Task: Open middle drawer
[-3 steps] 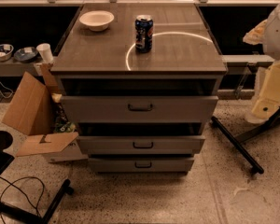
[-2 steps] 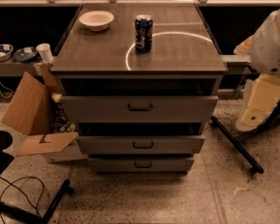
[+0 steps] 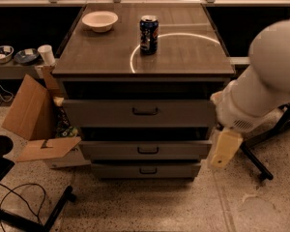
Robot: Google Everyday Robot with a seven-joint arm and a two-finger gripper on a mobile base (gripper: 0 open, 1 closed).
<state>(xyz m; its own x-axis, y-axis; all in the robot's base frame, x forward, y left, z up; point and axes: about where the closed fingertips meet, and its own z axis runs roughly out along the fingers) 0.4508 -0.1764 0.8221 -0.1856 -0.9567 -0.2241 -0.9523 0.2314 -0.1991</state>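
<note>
From where I stand there is only the one camera view, and the big change in it is the arm (image 3: 261, 86). A second ago it sat at the far right edge. Now its white bulk has swung in toward the cabinet, covering the right front corner. The cream-coloured claw (image 3: 225, 149) has come down and leftward with it and hangs just beside the right end of the middle drawer (image 3: 146, 144). The claw is spread wide open. The cabinet and the things on its surface (image 3: 188, 57) sit as they did. The middle drawer is the second of three stacked fronts, below the taller top drawer (image 3: 101, 113) and above the narrower bottom drawer (image 3: 111, 169). Its flat front faces the near side of the room and its long axis runs left to right. It is plain grey with a small dark handle (image 3: 148, 150) at its centre and a dark band of shadow above it. On the surface a white bowl (image 3: 100, 21) rests at the far left. A dark drink can (image 3: 149, 34) stands upright near the middle, at the edge of a bright ring of reflected light. An open cardboard box (image 3: 34, 120) leans on the floor to the left of the cabinet.
</note>
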